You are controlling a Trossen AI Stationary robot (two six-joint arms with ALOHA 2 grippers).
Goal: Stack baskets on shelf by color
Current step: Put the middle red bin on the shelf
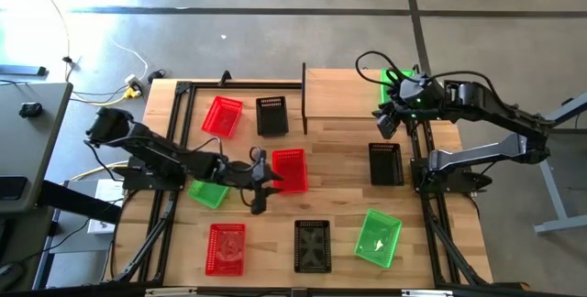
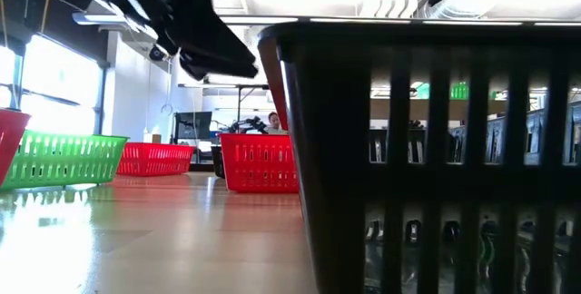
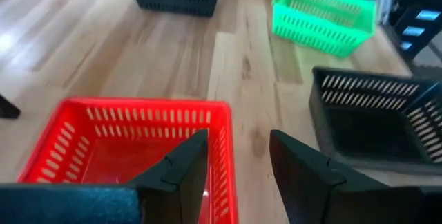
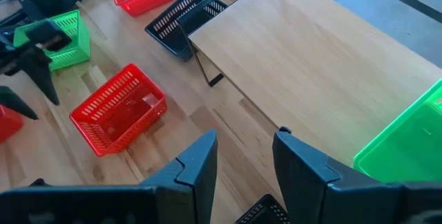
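the left gripper (image 1: 261,180) hovers with jaws released over the near rim of the middle red basket (image 1: 289,170), probably lined up to pinch that wall. the right gripper (image 1: 385,118), jaws released, sits above the shelf (image 1: 339,95), where one green basket (image 4: 414,141) rests at the right end; the board's left is bare.

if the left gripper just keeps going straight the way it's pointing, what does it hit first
Most likely the red basket at mid-table. The open left gripper has one finger inside its side wall and one outside, so going on would carry the fingers down over that wall, though depth is hard to judge.
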